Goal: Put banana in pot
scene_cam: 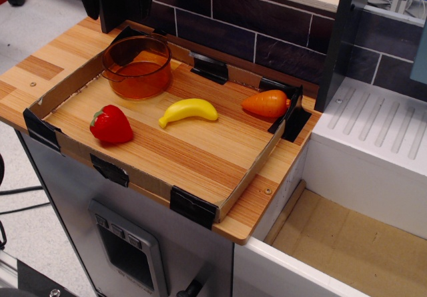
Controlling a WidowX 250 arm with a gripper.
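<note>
The yellow banana (189,111) lies on its side in the middle of the wooden tray (200,157), between the bell pepper and the carrot. The translucent amber pot (137,65) stands upright and empty in the tray's back left corner, about a banana's length from the banana. My gripper (113,3) is a dark shape at the top left edge of the view, behind and above the pot and away from the banana. It holds nothing that I can see. Its fingers are open.
A red bell pepper lies at the tray's left front. An orange carrot (266,103) lies at the right back by the cardboard rim. A dark tiled wall runs behind. A white sink unit (373,143) stands to the right, beyond the counter's edge.
</note>
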